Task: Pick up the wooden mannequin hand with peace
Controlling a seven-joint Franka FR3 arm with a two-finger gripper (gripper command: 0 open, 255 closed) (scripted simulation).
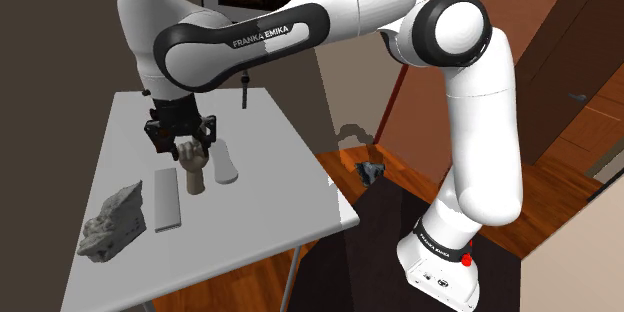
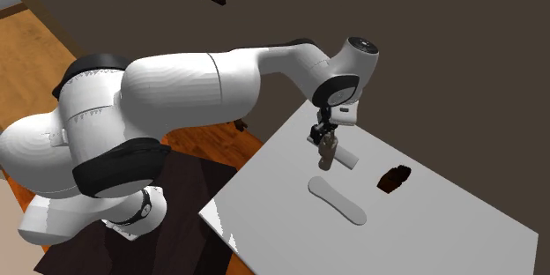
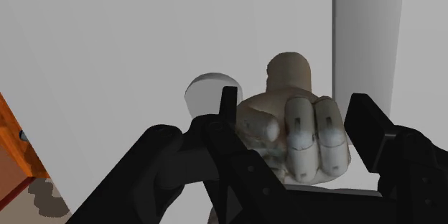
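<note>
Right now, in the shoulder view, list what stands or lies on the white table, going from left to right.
Rough grey rock-like lump → flat pale grey rectangular slab → tan mannequin hand → white rounded oblong piece → thin dark upright rod.

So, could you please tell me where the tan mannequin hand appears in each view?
Shoulder view: the mannequin hand stands left of centre, under the pincer.
Second exterior view: the hand sits right of centre, below the pincer.
Wrist view: the hand is directly ahead of the pincer.
Shared landmark: the flat pale slab lying beside it.
</note>
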